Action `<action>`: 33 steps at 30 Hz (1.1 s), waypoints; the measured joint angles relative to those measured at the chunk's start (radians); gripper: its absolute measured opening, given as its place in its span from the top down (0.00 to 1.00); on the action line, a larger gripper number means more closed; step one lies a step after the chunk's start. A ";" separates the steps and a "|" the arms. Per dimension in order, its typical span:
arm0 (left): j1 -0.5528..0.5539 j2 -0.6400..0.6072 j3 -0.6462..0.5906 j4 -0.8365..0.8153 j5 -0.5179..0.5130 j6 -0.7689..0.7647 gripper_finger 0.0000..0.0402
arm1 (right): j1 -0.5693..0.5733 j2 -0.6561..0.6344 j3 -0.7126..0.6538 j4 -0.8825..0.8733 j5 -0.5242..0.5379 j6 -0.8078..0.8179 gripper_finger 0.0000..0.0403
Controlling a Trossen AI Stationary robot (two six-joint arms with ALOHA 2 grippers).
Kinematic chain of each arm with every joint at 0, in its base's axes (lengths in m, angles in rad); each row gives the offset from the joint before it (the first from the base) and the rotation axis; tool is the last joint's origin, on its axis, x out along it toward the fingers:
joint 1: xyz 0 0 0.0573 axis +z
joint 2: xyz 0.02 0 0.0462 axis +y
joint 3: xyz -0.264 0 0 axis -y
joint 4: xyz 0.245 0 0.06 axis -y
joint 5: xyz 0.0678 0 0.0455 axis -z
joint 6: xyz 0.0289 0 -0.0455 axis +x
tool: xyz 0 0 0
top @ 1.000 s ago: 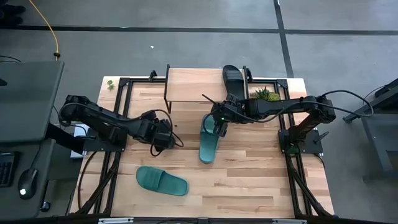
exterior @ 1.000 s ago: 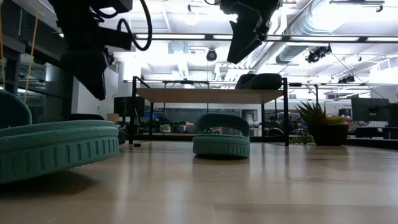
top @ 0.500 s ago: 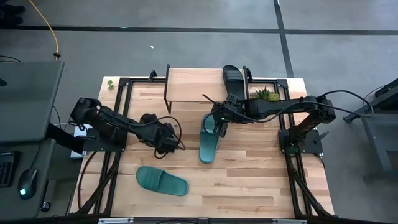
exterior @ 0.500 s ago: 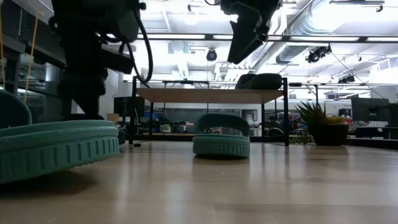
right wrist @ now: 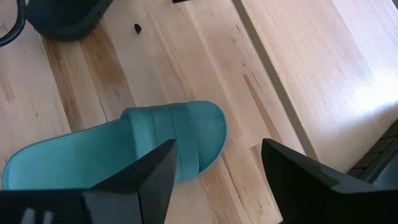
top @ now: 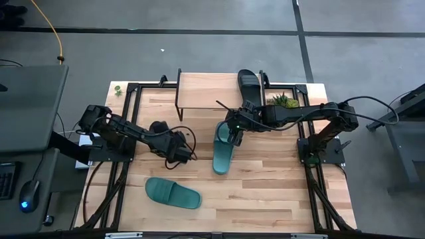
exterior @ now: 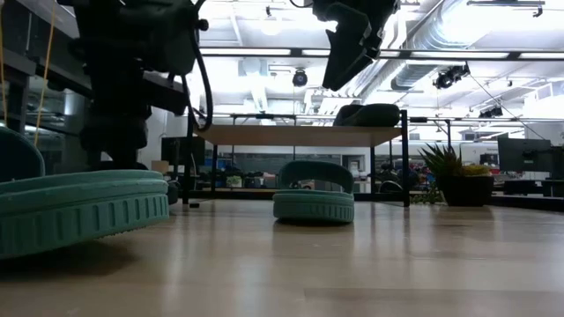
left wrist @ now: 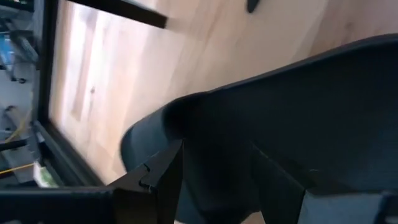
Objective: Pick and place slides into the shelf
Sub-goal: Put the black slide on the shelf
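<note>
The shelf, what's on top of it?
One black slide lies on the shelf at its right end. The rest of the plank top looks bare. Under the plank is hidden from above.

no readable text, no labels, no brand marks, no numbers, no signs on anything in any of the four views

Left gripper (top: 174, 147) low, fingers spread; right gripper (top: 234, 135) raised, likewise spread.
</note>
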 joint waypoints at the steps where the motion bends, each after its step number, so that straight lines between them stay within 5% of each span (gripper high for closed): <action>1: 0.000 0.000 0.000 -0.012 -0.003 -0.005 0.59 | 0.000 0.000 0.000 0.000 0.000 0.000 0.44; 33: 0.119 0.051 -0.073 -0.043 -0.033 -0.026 0.59 | 0.000 0.000 0.000 -0.003 0.001 0.000 0.44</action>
